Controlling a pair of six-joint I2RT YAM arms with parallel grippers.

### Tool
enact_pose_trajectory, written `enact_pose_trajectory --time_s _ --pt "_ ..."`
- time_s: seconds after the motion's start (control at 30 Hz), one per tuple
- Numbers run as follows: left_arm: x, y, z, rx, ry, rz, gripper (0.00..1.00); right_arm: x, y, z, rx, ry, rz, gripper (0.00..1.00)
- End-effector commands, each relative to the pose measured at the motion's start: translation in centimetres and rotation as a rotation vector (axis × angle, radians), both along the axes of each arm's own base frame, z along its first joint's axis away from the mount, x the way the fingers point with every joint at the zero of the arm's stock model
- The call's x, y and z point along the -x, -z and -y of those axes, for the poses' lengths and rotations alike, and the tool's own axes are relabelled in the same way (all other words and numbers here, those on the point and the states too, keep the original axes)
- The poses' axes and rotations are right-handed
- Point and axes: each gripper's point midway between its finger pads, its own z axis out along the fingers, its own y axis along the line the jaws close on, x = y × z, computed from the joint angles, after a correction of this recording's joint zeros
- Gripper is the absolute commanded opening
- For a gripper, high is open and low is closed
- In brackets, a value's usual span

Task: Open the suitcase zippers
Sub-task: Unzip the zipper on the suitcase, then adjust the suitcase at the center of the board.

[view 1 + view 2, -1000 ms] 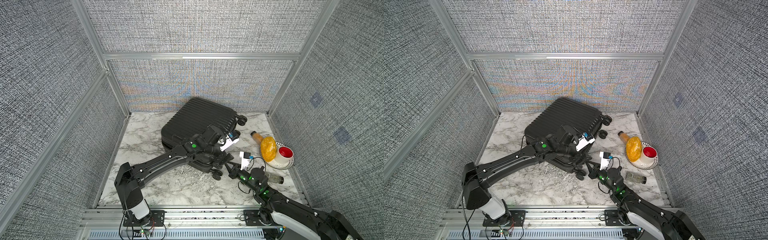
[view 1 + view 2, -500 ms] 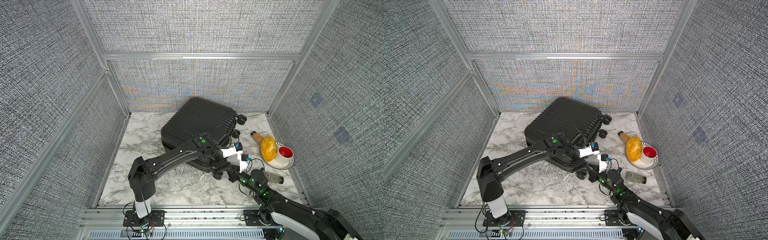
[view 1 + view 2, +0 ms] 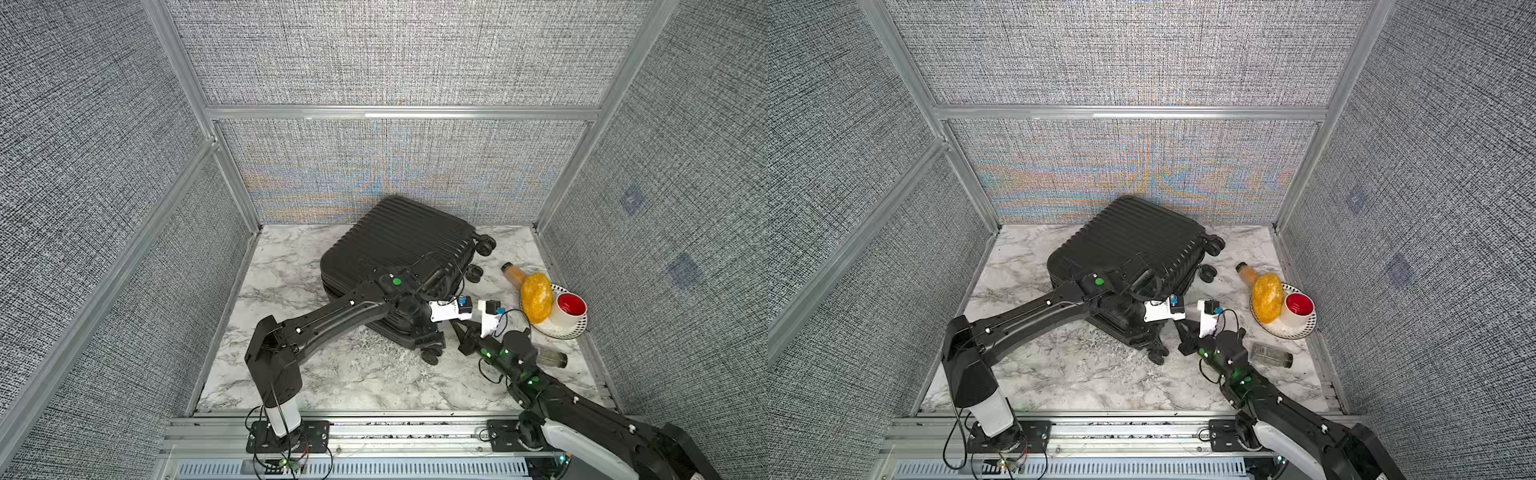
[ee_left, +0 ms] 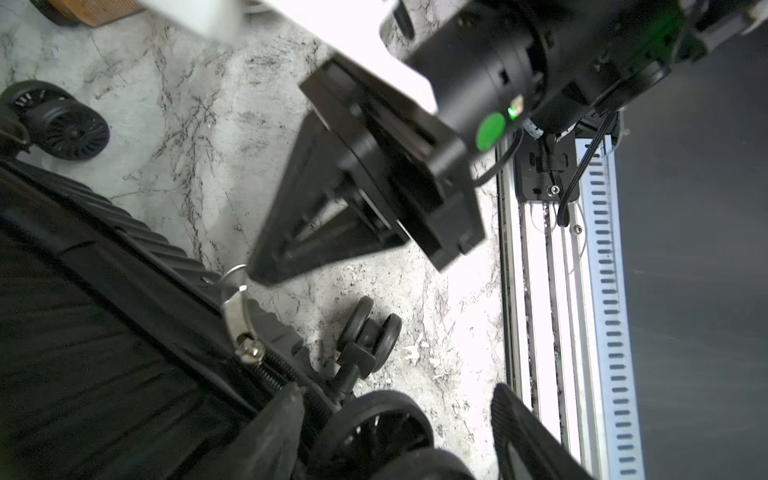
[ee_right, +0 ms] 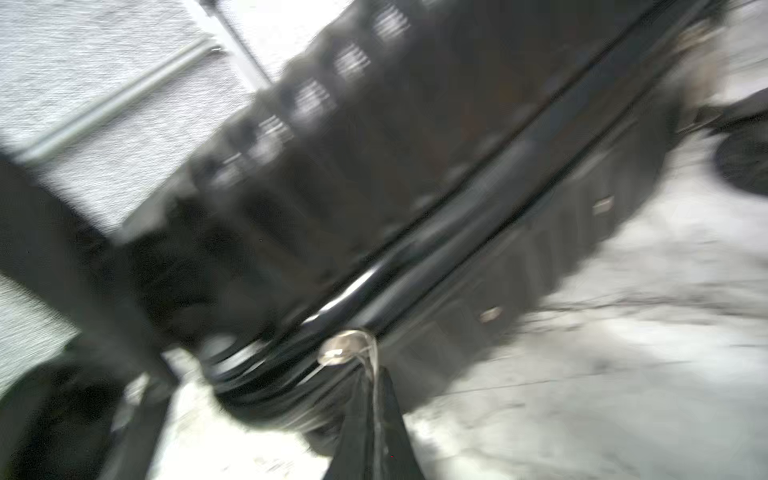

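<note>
- In both top views, the black suitcase (image 3: 399,257) is lying flat mid-frame on the marble table (image 3: 291,374), wheels toward the right; the left arm (image 3: 332,311) is reaching across its lower edge, the right gripper (image 3: 457,328) nosing at the lower-right corner.
- In the left wrist view, the left gripper (image 4: 397,392) is hovering empty, jaws apart, by a spinner wheel (image 4: 370,332), apparently to steady the case; the right gripper is pinching the silvery pull tab (image 4: 237,309) on the zipper track (image 4: 272,372).
- In the blurred right wrist view, clamped fingers (image 5: 390,415) are holding that tab's ring, likely for dragging it along the seam.
</note>
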Motion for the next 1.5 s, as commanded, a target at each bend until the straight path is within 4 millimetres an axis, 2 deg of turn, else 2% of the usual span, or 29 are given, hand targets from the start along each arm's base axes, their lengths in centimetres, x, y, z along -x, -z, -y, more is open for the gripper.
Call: enact_pose_trajectory --time_s 0.0,0.17,0.27,0.37,0.43,0.5,0.57,0.63,0.73,0.77,0.83,0.9,1.0,1.1,1.27,1.3,1.33,1.47 --pt "2.8 1.4 -3.6 -0.148 -0.010 -0.139 0.73 -1.5 0.2 1.6 0.042 0.079 -0.002 0.00" --pt "2.7 1.0 -3.3 -0.122 -0.030 -0.138 0.73 -2.3 0.0 1.7 0.036 0.072 -0.009 0.00" --pt "2.4 -1.4 -2.0 -0.037 -0.046 -0.133 0.79 -2.9 0.9 3.2 0.048 0.170 -0.078 0.00" --pt "0.9 -6.3 -0.3 0.118 -0.118 -0.063 0.87 -3.4 1.5 5.4 0.044 0.298 -0.165 0.30" --pt "-1.8 -10.1 -0.2 0.220 -0.266 0.061 0.98 -3.8 0.6 6.0 0.049 0.338 -0.217 0.46" --pt "-5.0 -13.6 -1.5 0.328 -0.451 0.166 0.99 -3.7 -0.9 5.3 0.053 0.296 -0.212 0.57" --pt "-9.0 -16.1 -4.4 0.422 -0.678 0.244 0.99 -3.5 -2.1 4.5 0.028 0.257 -0.211 0.61" --pt "-13.7 -16.9 -9.3 0.455 -0.938 0.292 1.00 -3.3 -3.5 3.6 0.024 0.218 -0.212 0.62" --pt "-19.6 -15.5 -17.4 0.411 -1.299 0.271 1.00 -3.0 -5.8 1.4 0.018 0.156 -0.205 0.62" --pt "-20.9 -14.8 -19.3 0.404 -1.373 0.243 1.00 -2.9 -6.5 0.6 0.002 0.134 -0.204 0.64" --pt "-23.5 -13.2 -23.0 0.405 -1.510 0.169 1.00 -2.9 -8.1 -0.8 -0.057 0.096 -0.207 0.77" --pt "-25.5 -12.2 -25.8 0.426 -1.606 0.116 1.00 -3.2 -8.8 -1.8 -0.116 0.077 -0.229 0.98" --pt "-28.4 -10.0 -28.3 0.473 -1.677 -0.008 1.00 -4.1 -8.7 -2.7 -0.162 0.077 -0.282 0.98" --pt "-30.1 -7.5 -28.8 0.458 -1.668 -0.111 0.99 -4.9 -8.6 -4.0 -0.164 0.047 -0.307 0.98" --pt "-30.4 -4.1 -25.7 0.432 -1.484 -0.310 0.99 -6.4 -8.5 -5.1 -0.132 0.036 -0.336 0.98" --pt "-30.5 -3.4 -25.5 0.429 -1.478 -0.329 0.99 -6.6 -7.7 -5.2 -0.120 0.042 -0.352 0.98" --pt "-30.5 -3.0 -25.1 0.442 -1.456 -0.351 0.99 -7.2 -8.4 -5.5 -0.128 0.044 -0.346 0.98" --pt "-29.7 -2.3 -23.4 0.479 -1.366 -0.442 0.99 -8.1 -7.5 -5.7 -0.107 0.061 -0.375 0.98"
